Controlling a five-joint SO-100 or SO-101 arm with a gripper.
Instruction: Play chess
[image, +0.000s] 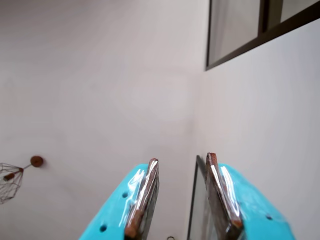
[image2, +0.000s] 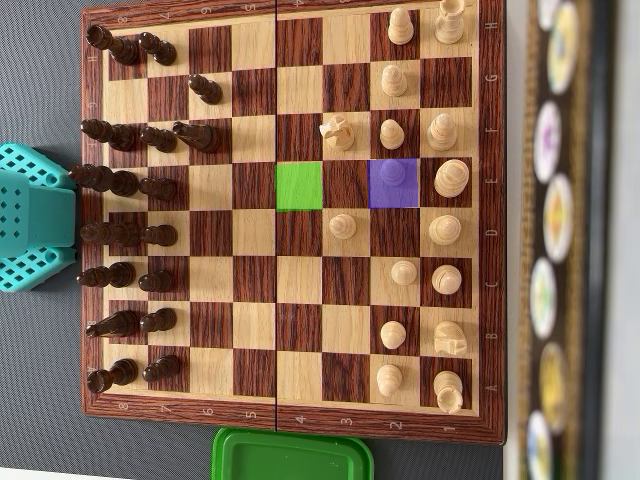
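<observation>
One board (image2: 290, 420) on grey table (image2: 40, 400); claw (image: 182, 162) apart, empty, facing white walls (image: 100, 75); arm (image2: 30, 215) mostly cropped.

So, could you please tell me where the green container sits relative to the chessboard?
In the overhead view, the green container lies at the bottom edge, just below the chessboard, near its middle.

Wrist view: gripper (image: 181, 162) enters from the bottom edge, pointing up the frame. Two turquoise fingers (image: 142, 200) with dark brownish inner pads, tips at about mid-lower frame. Fingers stand apart with a clear gap; nothing is between them. Overhead view: turquoise arm (image2: 32, 217) sits at the left edge, mid-height of the frame; only this bulky part shows, fingers not distinguishable there.
</observation>
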